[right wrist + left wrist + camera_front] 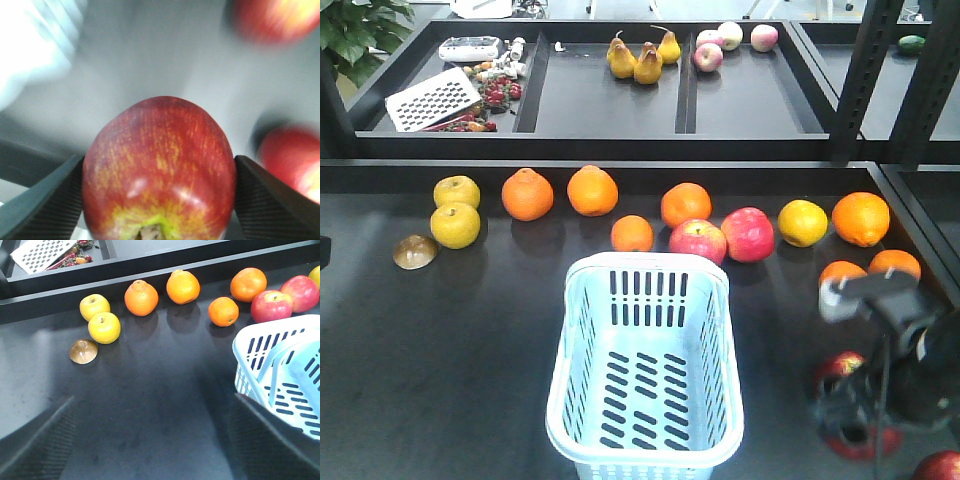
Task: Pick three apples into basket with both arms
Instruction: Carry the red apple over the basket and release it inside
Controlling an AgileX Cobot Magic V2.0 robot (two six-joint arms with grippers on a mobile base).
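Basket (647,262) stands upright in the middle of the counter (440,350), its long side running away from the robot and its slotted floor bare; no fruit is in it. That central spot looks chosen so either arm can reach it. The apple (159,170) is not in the basket. It sits squarely between the right fingers (40,200), stem dimple toward the wrist camera, with each flank pressed against a finger pad and no gap on either side — a centred grip across the widest part, which should keep a round, glossy fruit from rolling out. The surroundings in that view are smeared, so whether the apple rests on the counter or hangs clear cannot be told. Two more apples (292,160) lie beyond it to the right, apart from the fingers, and the basket is a pale blur at upper left. The left fingers (35,450) are spread wide over bare counter with nothing between them — basket just to their right, the row of oranges (141,297) well ahead.
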